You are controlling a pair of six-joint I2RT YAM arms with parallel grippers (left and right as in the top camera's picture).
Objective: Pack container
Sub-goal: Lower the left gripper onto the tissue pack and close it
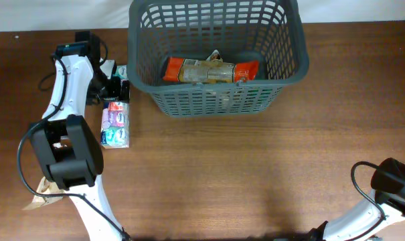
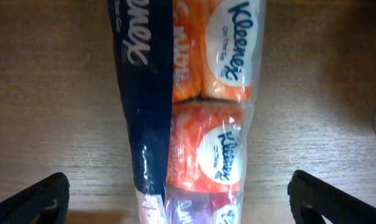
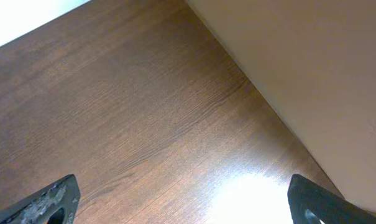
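- Set at the far middle of the tabletop [image 1: 256, 174]: the container [image 1: 209, 100], a dark grey lattice basket, upright with its mouth up.
- Lying on its floor: one clear packet with orange ends [image 1: 211, 70], stretched left to right along the near wall.
- Outside, to the left of the container and apart from it: a tissue pack [image 1: 115, 124] flat on the wood, long axis running near to far.
- Poised over the far part of that pack: the left pincer [image 1: 115, 90], spread wide and gripping nothing.
- From the left wrist, the same tissue pack [image 2: 200, 112] running straight up the frame, midway between the two tips of the left pincer [image 2: 184, 205] — so lined up to close across the narrow width, not along the length.
- Unclear from either view whether touching the wrapper or hovering just above it.
- Off at the near right corner, well apart from pack and container alike: the right arm [image 1: 389, 184], with the right pincer [image 3: 188, 205] likewise fully spread over bare wood.
- Judged the arm for the job: the left, by far the nearer.
- Judged step: closing on the tissue pack, with one item in and at least this one left out.
- Probably needed afterwards — a lift clear of the thick rim, then a carry rightward and slightly away, toward the container on that side of the pincer.
- Worth watching: slippery film, and a long pack possibly gripped off-centre, likely to droop or swing on the lift.
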